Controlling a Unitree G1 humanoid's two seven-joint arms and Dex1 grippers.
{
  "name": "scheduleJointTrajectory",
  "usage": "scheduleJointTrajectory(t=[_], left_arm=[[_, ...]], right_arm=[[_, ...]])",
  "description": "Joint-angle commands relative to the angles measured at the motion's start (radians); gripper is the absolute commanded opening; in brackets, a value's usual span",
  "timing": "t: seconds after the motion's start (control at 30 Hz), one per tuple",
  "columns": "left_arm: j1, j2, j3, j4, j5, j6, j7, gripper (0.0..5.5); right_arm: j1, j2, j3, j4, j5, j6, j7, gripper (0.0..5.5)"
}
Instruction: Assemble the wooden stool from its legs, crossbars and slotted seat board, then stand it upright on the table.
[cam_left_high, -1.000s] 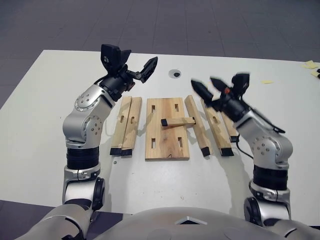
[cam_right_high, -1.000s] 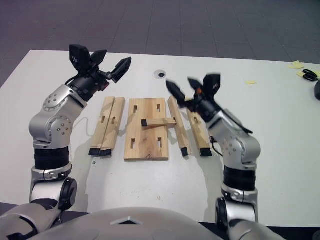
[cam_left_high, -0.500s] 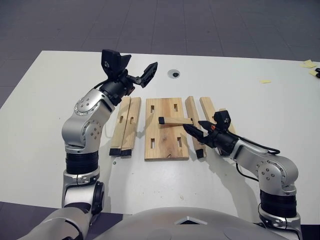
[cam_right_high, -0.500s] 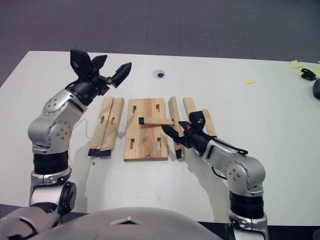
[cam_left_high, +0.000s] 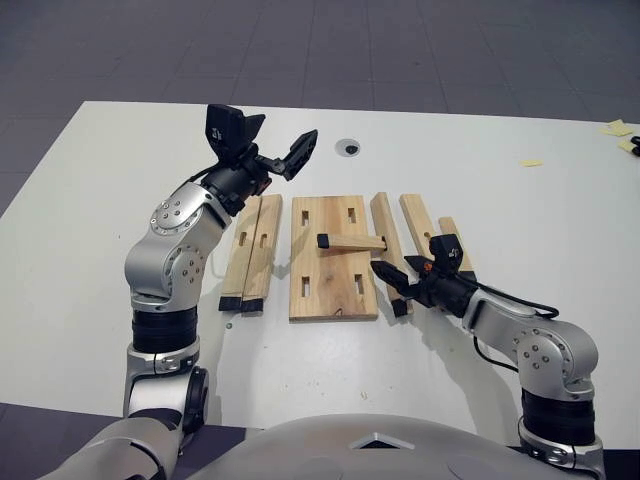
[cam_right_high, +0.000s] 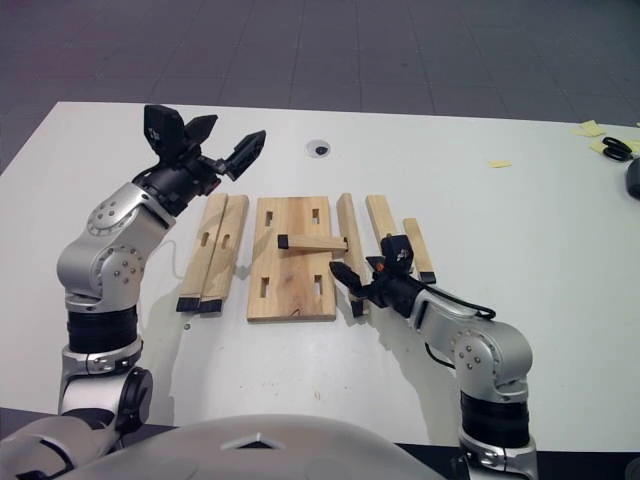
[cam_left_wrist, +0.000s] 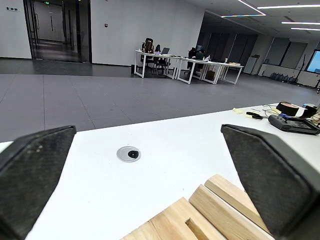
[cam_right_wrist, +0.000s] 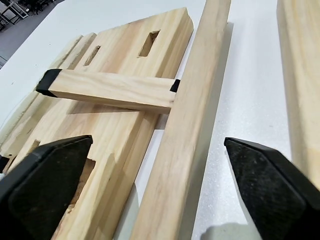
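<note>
The slotted seat board (cam_left_high: 333, 275) lies flat mid-table with one crossbar (cam_left_high: 352, 242) resting across it. Two legs (cam_left_high: 252, 250) lie side by side to its left. Another leg (cam_left_high: 386, 228) lies along its right edge, with further wooden pieces (cam_left_high: 421, 227) to the right of that. My right gripper (cam_left_high: 412, 264) is low over the table and open, its fingers straddling the near end of that right-hand leg (cam_right_wrist: 195, 125); the crossbar (cam_right_wrist: 110, 90) butts against the leg. My left gripper (cam_left_high: 264, 140) hangs open and empty in the air above the far ends of the left legs.
A round cable grommet (cam_left_high: 349, 148) sits in the table behind the board. Yellow paper notes (cam_left_high: 533, 162) and dark items (cam_right_high: 618, 148) lie at the far right. Bare white tabletop (cam_left_high: 90, 230) stretches to the left and in front of the parts.
My right gripper has dropped from a raised pose down to the near end of the leg beside the board. The left gripper has barely shifted. The wooden parts lie as before, except that the near end of that leg has shifted slightly towards the board.
</note>
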Motion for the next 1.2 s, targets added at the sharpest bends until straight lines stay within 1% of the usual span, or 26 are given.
scheduleJointTrajectory(t=[0.03,0.13,0.37,0.57,0.63,0.7,0.77,0.8,0.87,0.97,1.03,1.07,1.13,1.2], left_arm=[[0.004,0.011,0.000,0.001,0.012,0.012,0.006,5.40],[0.003,0.011,0.001,0.003,0.013,0.009,0.008,5.40],[0.000,0.012,0.004,0.004,0.014,0.009,0.014,5.40],[0.002,0.009,0.002,0.004,0.017,0.007,0.020,5.40],[0.002,0.010,0.002,0.006,0.018,0.004,0.021,5.40],[-0.003,0.011,0.003,0.011,0.018,0.002,0.021,5.40],[-0.011,0.010,0.008,0.016,0.016,0.001,0.022,5.40],[-0.017,0.009,0.012,0.021,0.012,0.001,0.021,5.40],[-0.031,0.013,0.026,0.037,0.003,0.000,0.016,5.40],[-0.090,0.007,0.116,0.086,-0.097,0.040,0.007,5.40],[-0.165,-0.004,0.222,0.138,-0.276,0.128,-0.003,5.40],[-0.205,-0.007,0.272,0.169,-0.378,0.178,-0.008,5.40],[-0.285,0.004,0.364,0.253,-0.584,0.279,-0.017,5.40],[-0.335,0.029,0.399,0.313,-0.716,0.360,-0.044,5.40]], right_arm=[[-0.045,0.038,-0.037,0.003,0.013,0.039,-0.053,4.09],[-0.055,0.072,-0.057,-0.003,0.025,0.084,-0.097,3.65],[-0.033,0.062,-0.037,-0.046,0.026,0.201,-0.119,2.55],[-0.066,0.058,-0.045,-0.043,-0.009,0.206,-0.127,1.55],[-0.080,0.063,-0.044,-0.040,-0.020,0.204,-0.130,1.32],[-0.090,0.063,-0.036,-0.042,-0.034,0.191,-0.127,1.05],[-0.117,0.056,-0.026,-0.028,-0.062,0.108,-0.099,1.04],[-0.143,0.066,-0.043,-0.008,-0.063,0.043,-0.069,1.04],[-0.201,0.096,-0.115,0.054,-0.031,-0.052,-0.020,1.04],[-0.293,0.100,-0.248,0.176,0.086,-0.139,0.079,1.04],[-0.345,0.082,-0.344,0.234,0.264,-0.120,0.162,1.04],[-0.359,0.067,-0.368,0.248,0.332,-0.104,0.200,1.04],[-0.372,0.032,-0.372,0.260,0.436,-0.060,0.274,1.04],[-0.373,0.003,-0.346,0.264,0.478,-0.031,0.322,1.04]])
